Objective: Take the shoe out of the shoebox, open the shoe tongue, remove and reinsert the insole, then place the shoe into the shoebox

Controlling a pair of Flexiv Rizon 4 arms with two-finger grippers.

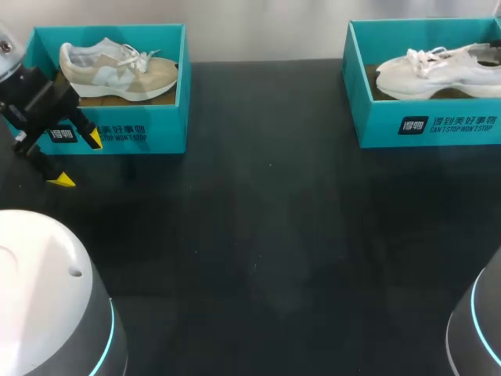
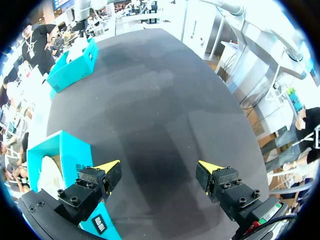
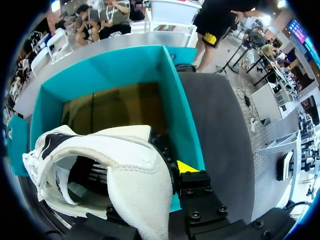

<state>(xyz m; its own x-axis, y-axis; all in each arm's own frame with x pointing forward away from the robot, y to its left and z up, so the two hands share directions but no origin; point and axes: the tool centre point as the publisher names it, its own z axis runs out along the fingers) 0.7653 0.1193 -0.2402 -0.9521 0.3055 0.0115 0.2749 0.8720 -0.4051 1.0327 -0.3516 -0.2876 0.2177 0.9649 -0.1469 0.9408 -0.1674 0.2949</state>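
Note:
A white shoe is held over the teal shoebox at the back right, its heel running off the view's edge. In the right wrist view my right gripper is shut on the heel collar of the white shoe, over the teal shoebox. One yellow fingertip shows outside the heel; the other is hidden by the shoe. My left gripper hangs open in front of the other teal box, holding nothing. The left wrist view shows the left gripper wide open over bare table.
The back-left teal box holds a beige and white shoe. In the left wrist view that box sits right beside one finger. Dark tabletop spreads between the boxes and the front edge. The arm bases stand at the front corners.

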